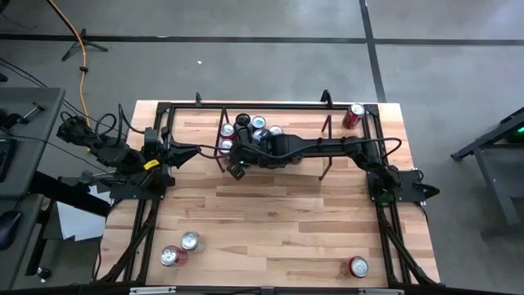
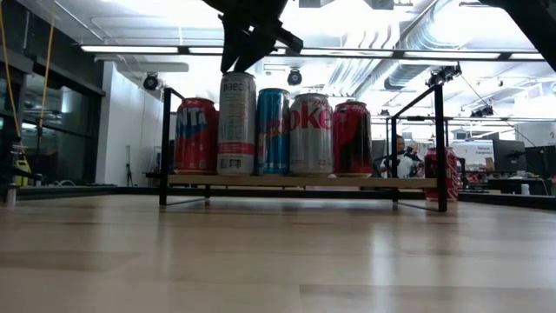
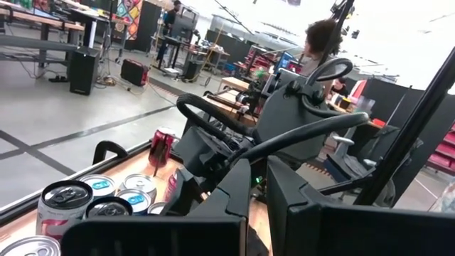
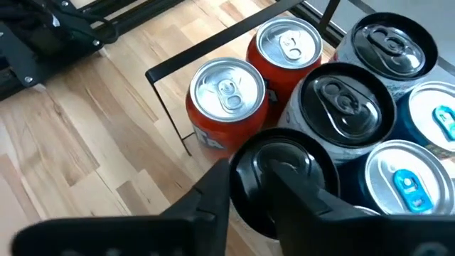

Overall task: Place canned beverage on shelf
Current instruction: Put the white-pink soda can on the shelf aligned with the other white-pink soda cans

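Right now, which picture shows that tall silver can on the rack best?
The low view: the tall silver can stands full height on the shelf, label facing, the right hand just above. The right wrist view shows only its black top; the high view hides it under the arm.

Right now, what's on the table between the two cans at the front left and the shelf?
Nothing: in the high view, bare wooden table lies between the two cans and the shelf.

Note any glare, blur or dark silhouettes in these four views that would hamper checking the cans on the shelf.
Low view: bright ceiling lights behind leave the right pincer a dark silhouette above the cans on the shelf; near tabletop soft. Left wrist view: blown-out background, close parts blurred. Right wrist view: pincer fingers out of focus, can tops sharp. High view: even light, cans tiny.
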{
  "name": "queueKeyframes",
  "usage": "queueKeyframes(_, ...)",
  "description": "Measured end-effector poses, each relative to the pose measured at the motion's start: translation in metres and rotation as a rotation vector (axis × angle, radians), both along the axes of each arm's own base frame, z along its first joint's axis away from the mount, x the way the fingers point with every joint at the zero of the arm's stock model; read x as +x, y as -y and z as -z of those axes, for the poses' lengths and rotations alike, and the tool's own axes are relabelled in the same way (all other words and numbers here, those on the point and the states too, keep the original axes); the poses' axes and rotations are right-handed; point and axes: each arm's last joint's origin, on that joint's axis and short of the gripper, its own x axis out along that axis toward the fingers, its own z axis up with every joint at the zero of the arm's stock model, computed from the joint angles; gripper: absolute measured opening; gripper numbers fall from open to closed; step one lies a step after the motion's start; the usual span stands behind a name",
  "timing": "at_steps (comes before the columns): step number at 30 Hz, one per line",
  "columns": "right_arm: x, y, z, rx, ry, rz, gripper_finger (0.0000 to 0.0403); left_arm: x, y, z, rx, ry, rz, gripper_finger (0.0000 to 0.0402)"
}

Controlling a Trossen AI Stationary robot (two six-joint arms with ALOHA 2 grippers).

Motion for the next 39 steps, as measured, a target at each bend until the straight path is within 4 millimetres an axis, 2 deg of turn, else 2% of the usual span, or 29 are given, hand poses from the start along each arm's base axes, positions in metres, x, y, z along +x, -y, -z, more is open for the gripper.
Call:
queueKeyframes(9, 0.001, 0.009, -0.002, 0.039, 0.018, -0.022, 0.0005, 0.0, 0.0, 0.001, 0.004, -0.006, -0.002, 0.0)
queueKeyframes(17, 0.0, 0.01, -0.005, 0.054, 0.019, -0.067, 0.0001, 0.0, -0.001, 0.001, 0.002, -0.007, -0.026, 0.0)
queueKeyframes(24, -0.012, 0.014, -0.034, 0.048, 0.098, -0.078, 0.0016, 0.0, -0.001, 0.001, 0.031, -0.016, -0.031, 0.0)
queueKeyframes(27, -0.02, 0.02, -0.048, 0.067, 0.13, -0.087, 0.0044, 0.0, -0.001, 0.001, 0.035, -0.018, -0.031, 0.0)
queueKeyframes(31, -0.028, 0.029, -0.06, 0.153, 0.163, -0.127, 0.0121, 0.0, -0.001, 0.001, 0.035, -0.017, -0.031, 0.0)
queueKeyframes(36, -0.032, 0.039, -0.06, 0.258, 0.142, -0.164, 0.0241, 0.0, -0.001, 0.001, 0.034, -0.017, -0.03, 0.0)
queueKeyframes(39, -0.032, 0.043, -0.054, 0.299, 0.11, -0.176, 0.0299, 0.0, -0.001, 0.001, 0.026, -0.014, -0.03, 0.0)
